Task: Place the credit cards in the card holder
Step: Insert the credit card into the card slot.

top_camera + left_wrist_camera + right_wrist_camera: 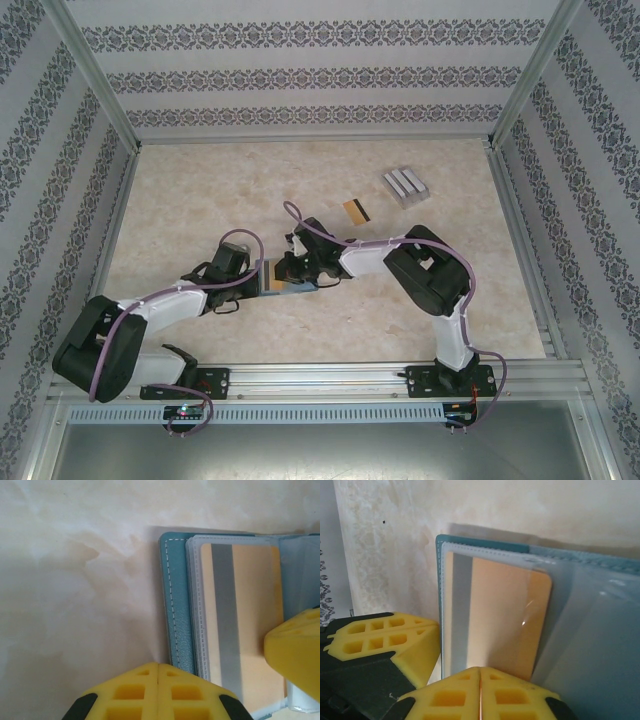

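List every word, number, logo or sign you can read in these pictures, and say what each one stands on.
None can be read in any view.
On the orange-gold card in the teal card holder: plain face and grey stripe, no print visible.
On the loose card in the top view: too small to read.
On the grey slotted rack: no marks visible.

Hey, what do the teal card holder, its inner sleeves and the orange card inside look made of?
Card holder: probably faux leather, matte, with fine grain and white edge stitching. Inner sleeves: clear soft plastic, glossy, showing glare and creases. Orange card: likely stiff plastic, smooth, with a grey stripe.
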Tool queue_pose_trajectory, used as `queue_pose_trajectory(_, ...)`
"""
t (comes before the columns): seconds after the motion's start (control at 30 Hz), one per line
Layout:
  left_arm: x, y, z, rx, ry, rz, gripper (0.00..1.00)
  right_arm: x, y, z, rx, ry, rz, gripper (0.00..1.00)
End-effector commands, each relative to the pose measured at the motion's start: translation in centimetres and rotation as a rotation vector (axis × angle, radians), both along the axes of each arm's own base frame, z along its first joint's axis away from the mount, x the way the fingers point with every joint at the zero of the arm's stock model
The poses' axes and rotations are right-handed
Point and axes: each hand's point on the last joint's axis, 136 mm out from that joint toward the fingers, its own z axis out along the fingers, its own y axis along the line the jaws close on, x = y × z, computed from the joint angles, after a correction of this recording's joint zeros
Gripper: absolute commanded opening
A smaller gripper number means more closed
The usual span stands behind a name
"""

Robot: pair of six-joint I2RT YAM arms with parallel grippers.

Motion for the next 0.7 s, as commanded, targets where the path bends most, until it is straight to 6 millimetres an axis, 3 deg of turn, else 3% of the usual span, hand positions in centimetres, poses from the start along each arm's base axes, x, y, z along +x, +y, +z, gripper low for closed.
queue_pose_trajectory(0.0,-0.5,-0.2,0.2,0.000,-0.016,-0.032,0.00,0.3,-0.2,1.2,0.008,-0.040,-0.019,0.14)
queue_pose_trajectory(0.17,-0.5,0.0,1.1,-0.009,-0.056,-0.022,0.00,0.2,-2.5,2.3,-0.028,-0.084,-0.033,0.19)
queue_pose_trajectory(0.4,-0.6,0.4,1.5,0.000,-0.072,-0.009,0.00,-0.1,-5.0,2.0,-0.118,-0.127,-0.027,0.27)
queue_pose_trajectory(0.57,-0.6,0.2,1.0,0.006,-0.052,-0.030,0.07,-0.2,-7.1,2.5,-0.185,-0.180,-0.005,0.37)
queue_pose_trajectory(0.67,-0.4,-0.3,1.0,0.005,-0.042,-0.060,0.10,0.2,-9.5,2.3,-0.273,-0.211,-0.017,0.42)
